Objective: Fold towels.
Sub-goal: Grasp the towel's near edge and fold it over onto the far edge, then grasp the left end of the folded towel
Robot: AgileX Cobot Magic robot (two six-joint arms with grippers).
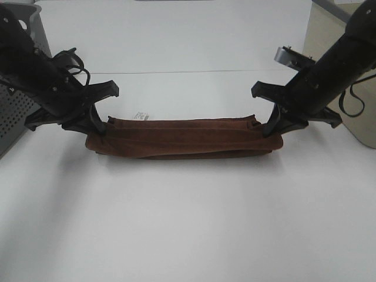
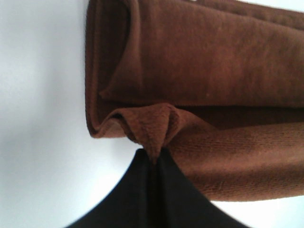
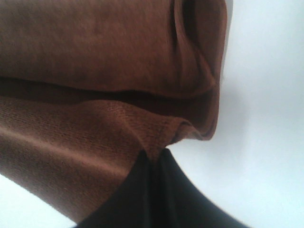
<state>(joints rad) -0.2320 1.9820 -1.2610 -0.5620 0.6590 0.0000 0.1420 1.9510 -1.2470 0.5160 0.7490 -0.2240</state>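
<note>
A dark reddish-brown towel (image 1: pixel 185 138) lies folded into a long narrow strip across the middle of the white table (image 1: pixel 188 223). Its small white tag (image 1: pixel 141 116) sticks out at the far edge near the left end. My left gripper (image 1: pixel 100 127) is shut on the towel's left end; the left wrist view shows a pinched corner of the towel (image 2: pixel 154 137) between the black fingers (image 2: pixel 137 199). My right gripper (image 1: pixel 271 129) is shut on the right end; the right wrist view shows the towel's edge (image 3: pixel 152 142) pinched between its fingers (image 3: pixel 175 199).
A grey perforated panel (image 1: pixel 17 111) stands at the left edge of the table. A beige surface with a black cable (image 1: pixel 352 106) lies at the far right. A seam (image 1: pixel 188 71) runs across the table behind the towel.
</note>
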